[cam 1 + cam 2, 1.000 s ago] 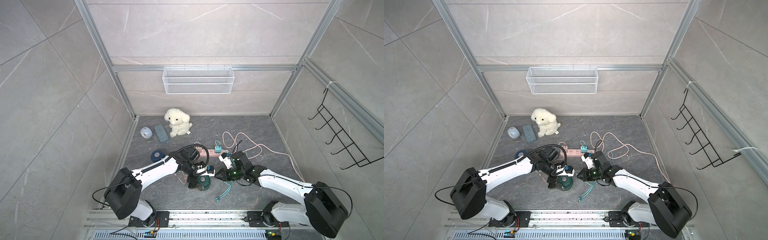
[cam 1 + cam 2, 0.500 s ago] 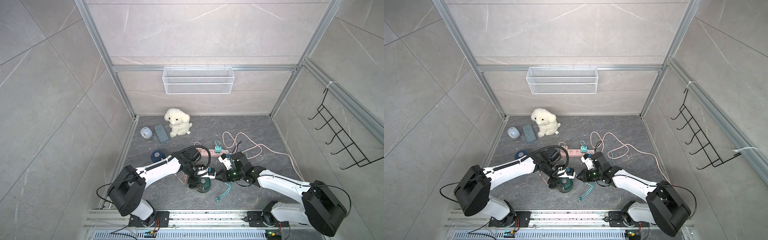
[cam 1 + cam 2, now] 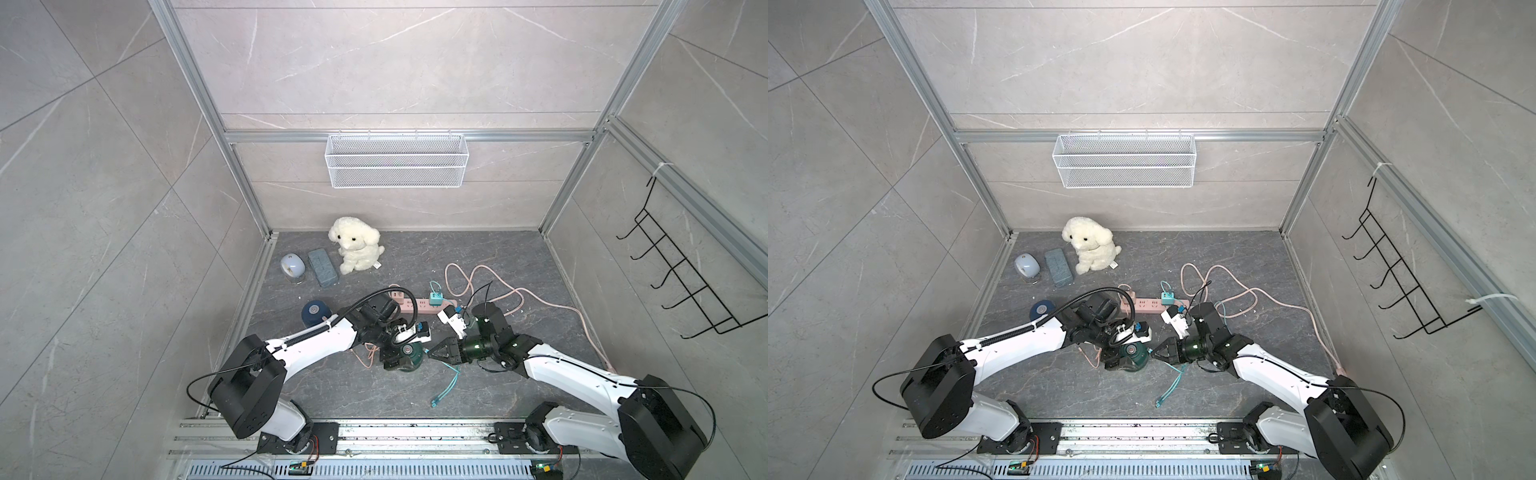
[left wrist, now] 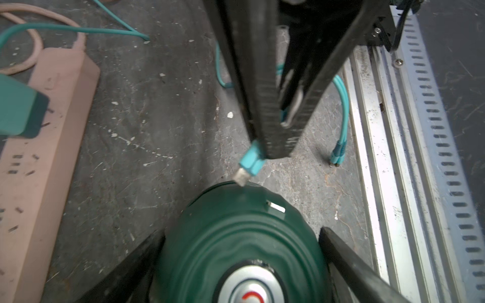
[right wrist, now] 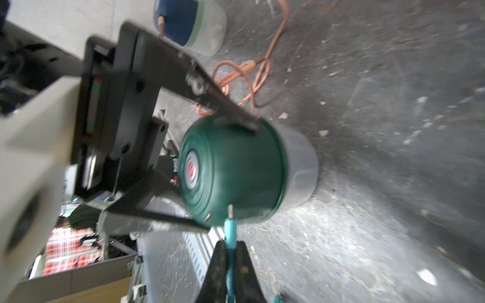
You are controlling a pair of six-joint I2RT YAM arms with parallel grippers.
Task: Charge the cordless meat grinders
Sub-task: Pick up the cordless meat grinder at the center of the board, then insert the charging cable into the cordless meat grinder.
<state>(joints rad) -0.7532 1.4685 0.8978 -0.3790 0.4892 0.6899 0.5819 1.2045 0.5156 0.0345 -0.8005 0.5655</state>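
The dark green grinder (image 3: pixel 409 352) (image 3: pixel 1132 352) stands upright on the floor between the two arms. My left gripper (image 3: pixel 400 360) (image 4: pixel 241 232) is shut on it, one finger on each side of the dome (image 4: pixel 231 236) (image 5: pixel 236 168). My right gripper (image 3: pixel 430 353) (image 5: pixel 230 244) is shut on a teal cable plug (image 4: pixel 250 162) (image 5: pixel 230 225). The plug's metal tip hovers just beside the grinder's small charging port (image 4: pixel 276 207), touching or nearly touching the dome. The navy blue grinder (image 3: pixel 314 312) (image 3: pixel 1041 309) stands alone near the left wall.
A pink power strip (image 3: pixel 411 306) with a teal adapter (image 3: pixel 436 298) lies behind the arms, its pink cord (image 3: pixel 519 297) looping to the right. Teal cable (image 3: pixel 446 386) trails toward the front rail (image 3: pixel 374 432). A plush dog (image 3: pixel 355 249), grey-blue case (image 3: pixel 322 266) and pale gadget (image 3: pixel 292 266) sit at the back left.
My left gripper's jaws have closed in on the dark green grinder. The right gripper with the teal plug has stayed close beside it.
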